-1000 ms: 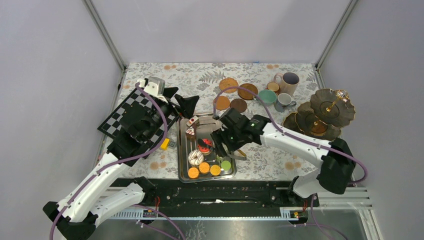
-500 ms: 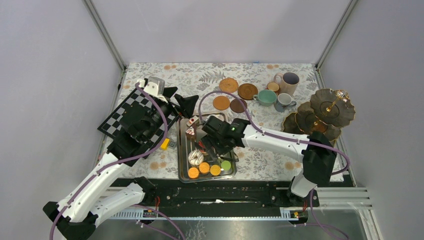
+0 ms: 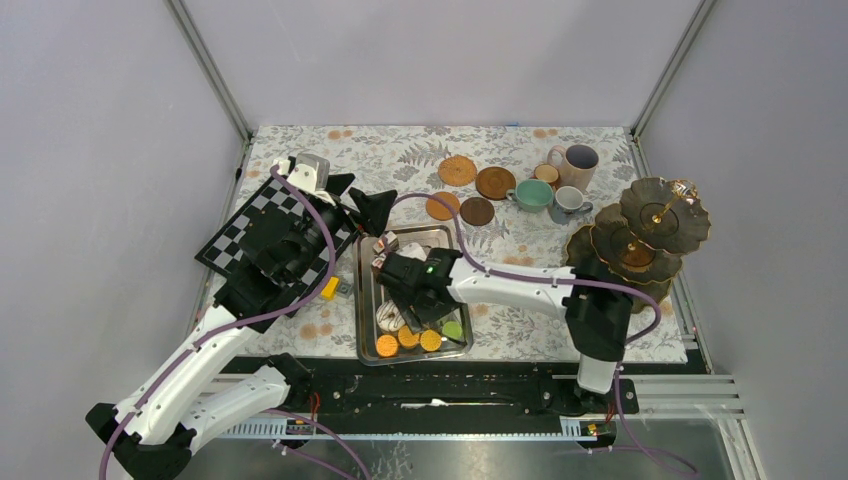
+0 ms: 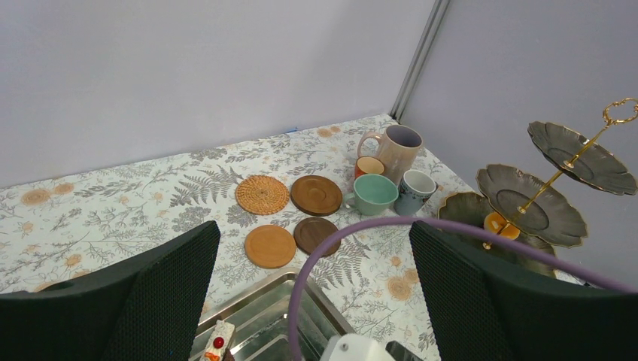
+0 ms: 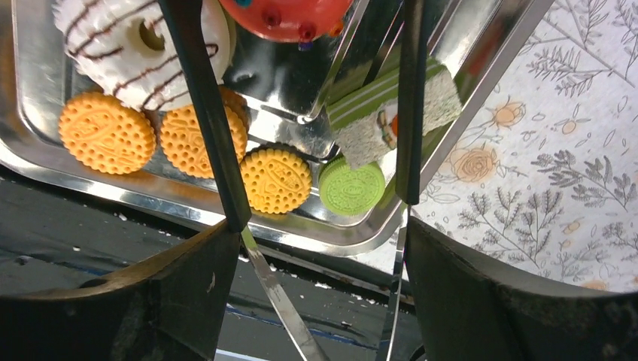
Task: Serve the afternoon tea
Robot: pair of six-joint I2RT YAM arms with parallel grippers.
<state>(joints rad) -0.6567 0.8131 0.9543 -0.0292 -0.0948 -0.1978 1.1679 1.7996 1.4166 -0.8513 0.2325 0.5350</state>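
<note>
here we see the right gripper [image 5: 316, 203] spread wide and holding thin metal tongs over the steel tray [image 3: 366, 290], above the orange biscuits [image 5: 277, 179] and white donut [image 5: 143, 45] lying in it.

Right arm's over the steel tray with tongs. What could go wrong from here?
1. The open right pincer carries thin metal tongs over tightly packed pastries: the round orange biscuits, the round green biscuit and the green-striped cake slice touch or overlap, so it may nudge or grab two.
2. Its purple cable loops near the round brown coasters and could drag them.
</note>
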